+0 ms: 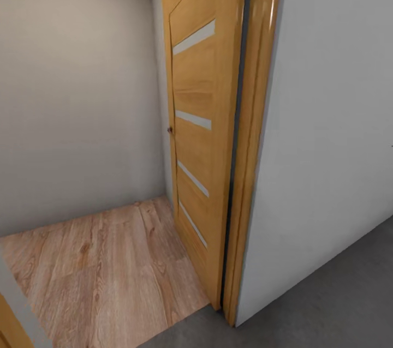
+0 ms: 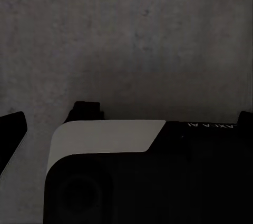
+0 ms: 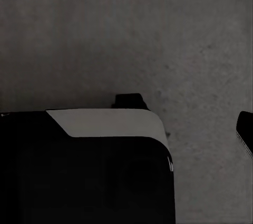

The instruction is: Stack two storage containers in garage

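Grippers: wrist views give dark robot body over rough grey floor point(image 2: 126, 34); whether fingers spread or pressed together, cannot tell. Nothing seen held. Head view: open wooden door point(image 1: 199, 135) ahead, wood plank flooring point(image 1: 103, 266) beyond threshold at left, grey concrete near right, pale wall point(image 1: 327, 146) at right. Storage containers absent from these frames, so direction from either arm unjudgeable. Likely in transit through doorway.

Both wrists point downward, the robot's dark base point(image 2: 147, 182) beneath them (tool fingers too dark to judge).
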Tool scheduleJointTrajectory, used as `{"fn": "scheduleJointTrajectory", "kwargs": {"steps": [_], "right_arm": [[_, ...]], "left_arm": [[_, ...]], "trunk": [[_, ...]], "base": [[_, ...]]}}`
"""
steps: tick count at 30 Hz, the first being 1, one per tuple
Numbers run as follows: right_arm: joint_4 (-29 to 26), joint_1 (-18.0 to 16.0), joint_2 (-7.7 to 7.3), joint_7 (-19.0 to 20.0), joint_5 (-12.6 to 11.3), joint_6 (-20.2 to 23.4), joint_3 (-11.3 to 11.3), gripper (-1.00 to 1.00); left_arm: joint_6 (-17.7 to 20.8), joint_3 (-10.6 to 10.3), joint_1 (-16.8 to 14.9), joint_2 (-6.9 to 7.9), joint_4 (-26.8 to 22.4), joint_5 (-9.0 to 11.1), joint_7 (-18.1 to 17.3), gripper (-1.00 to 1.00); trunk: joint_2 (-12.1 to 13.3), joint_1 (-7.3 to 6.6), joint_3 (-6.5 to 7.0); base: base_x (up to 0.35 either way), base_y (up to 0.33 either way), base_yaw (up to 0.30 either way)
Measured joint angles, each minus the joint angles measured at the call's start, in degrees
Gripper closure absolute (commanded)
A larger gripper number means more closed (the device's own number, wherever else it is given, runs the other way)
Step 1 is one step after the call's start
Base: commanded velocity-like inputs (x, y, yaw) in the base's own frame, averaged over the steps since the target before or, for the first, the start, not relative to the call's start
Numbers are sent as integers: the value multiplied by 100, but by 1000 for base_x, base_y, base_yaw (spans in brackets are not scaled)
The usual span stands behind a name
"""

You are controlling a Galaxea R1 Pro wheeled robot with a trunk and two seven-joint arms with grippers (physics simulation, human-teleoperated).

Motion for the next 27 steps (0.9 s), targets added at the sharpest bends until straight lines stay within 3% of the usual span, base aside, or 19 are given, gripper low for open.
{"fn": "scheduleJointTrajectory", "kwargs": {"steps": [12, 27], "right_arm": [[1, 0, 7, -3, -1, 4, 0, -100], [-1, -1, 5, -2, 0, 10, 4, -100]], "left_arm": [[-3, 0, 1, 10, -1, 7, 0, -100], [0, 1, 1, 12, -2, 14, 8, -100]], "trunk": [[0, 1, 0], [1, 3, 0]], "base": [[302, 0, 34], [20, 0, 261]]}}
